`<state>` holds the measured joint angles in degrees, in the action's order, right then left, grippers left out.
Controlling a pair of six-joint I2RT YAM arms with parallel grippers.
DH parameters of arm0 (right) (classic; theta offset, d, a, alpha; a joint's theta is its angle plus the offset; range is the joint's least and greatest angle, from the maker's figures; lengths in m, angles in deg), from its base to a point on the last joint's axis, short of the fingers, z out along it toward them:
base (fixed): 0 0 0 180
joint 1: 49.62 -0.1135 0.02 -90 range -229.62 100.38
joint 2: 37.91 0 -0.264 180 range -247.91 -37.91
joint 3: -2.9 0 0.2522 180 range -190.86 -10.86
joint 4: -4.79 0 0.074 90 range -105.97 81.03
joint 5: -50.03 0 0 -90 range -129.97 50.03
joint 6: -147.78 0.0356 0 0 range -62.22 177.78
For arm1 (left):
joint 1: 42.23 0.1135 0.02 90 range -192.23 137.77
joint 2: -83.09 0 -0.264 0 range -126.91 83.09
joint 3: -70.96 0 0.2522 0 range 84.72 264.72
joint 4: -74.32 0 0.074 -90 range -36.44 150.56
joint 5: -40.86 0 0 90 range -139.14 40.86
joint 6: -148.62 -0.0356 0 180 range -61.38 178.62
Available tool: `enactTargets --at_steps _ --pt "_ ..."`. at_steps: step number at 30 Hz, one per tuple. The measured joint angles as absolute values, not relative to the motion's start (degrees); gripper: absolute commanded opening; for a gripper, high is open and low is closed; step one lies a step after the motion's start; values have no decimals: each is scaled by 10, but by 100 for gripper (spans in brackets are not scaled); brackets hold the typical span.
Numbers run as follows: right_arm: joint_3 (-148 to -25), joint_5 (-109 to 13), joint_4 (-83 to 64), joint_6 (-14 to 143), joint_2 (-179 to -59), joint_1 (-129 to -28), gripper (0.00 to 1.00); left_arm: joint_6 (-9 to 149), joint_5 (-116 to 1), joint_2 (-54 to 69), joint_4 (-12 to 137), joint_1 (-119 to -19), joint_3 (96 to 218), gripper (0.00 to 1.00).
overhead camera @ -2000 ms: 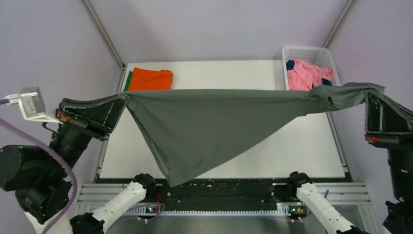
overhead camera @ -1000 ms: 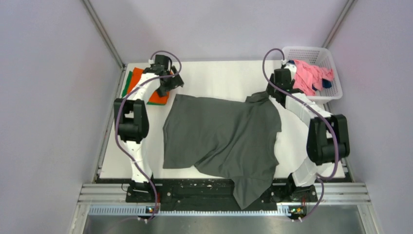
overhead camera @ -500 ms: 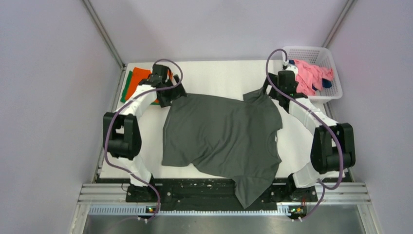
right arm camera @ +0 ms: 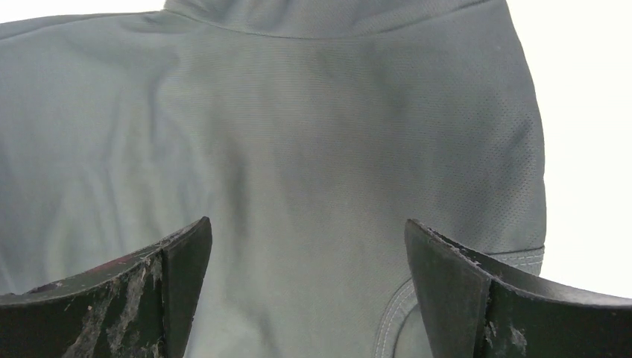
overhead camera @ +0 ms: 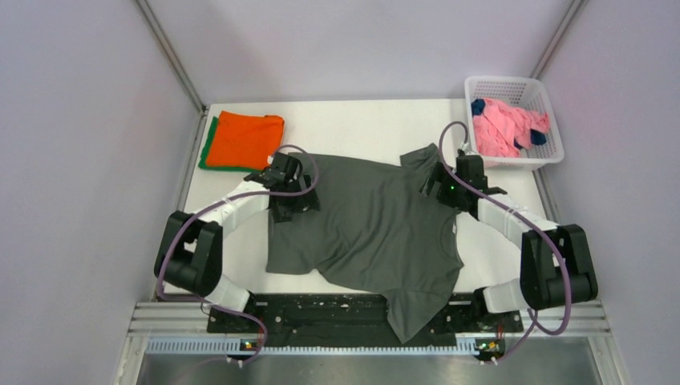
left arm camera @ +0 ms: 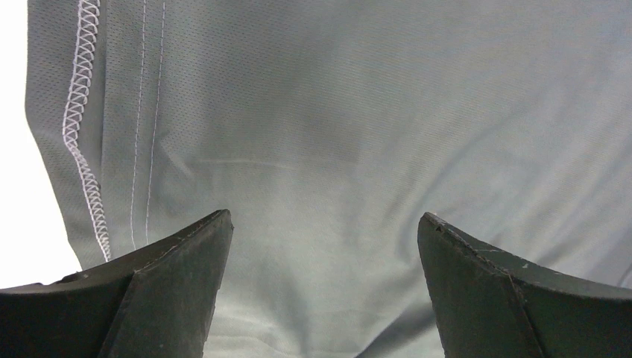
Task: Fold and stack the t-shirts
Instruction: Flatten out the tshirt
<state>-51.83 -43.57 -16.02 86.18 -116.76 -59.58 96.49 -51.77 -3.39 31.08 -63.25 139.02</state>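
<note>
A dark olive-grey t-shirt [overhead camera: 369,233] lies spread across the white table, one corner hanging over the near edge [overhead camera: 410,313]. My left gripper [overhead camera: 295,205] hovers open over its upper left part. In the left wrist view the left gripper [left arm camera: 324,215] has only grey cloth [left arm camera: 320,134] between its fingers, with a stitched hem [left arm camera: 83,142] to the left. My right gripper [overhead camera: 439,186] is open over the shirt's upper right, by a sleeve. The right wrist view shows the right gripper [right arm camera: 306,221] wide apart above the cloth [right arm camera: 298,134], holding nothing.
A folded orange tee [overhead camera: 244,138] rests on a green one [overhead camera: 208,144] at the table's back left. The white lattice basket [overhead camera: 525,84] at the back right holds a pink tee [overhead camera: 501,128] and a navy one [overhead camera: 478,106]. Bare table [overhead camera: 353,124] lies behind the shirt.
The shirt, earlier stretched in the air between both grippers, now lies on the table. The right gripper has opened and let go. Both arms have drawn back toward the near side.
</note>
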Motion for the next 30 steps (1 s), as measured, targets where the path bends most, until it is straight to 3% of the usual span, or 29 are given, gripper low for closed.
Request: enactTargets --at_steps 10,24,30 --pt "-596 -367 -158 868 -1302 -591 99 964 -481 -157 309 -613 1459 99" --pt "-920 -342 -208 847 -1553 -564 99 931 -500 -289 290 -554 1641 99" --pt "-982 -347 -253 824 -1580 -561 99 928 -510 -259 292 -557 1635 99"
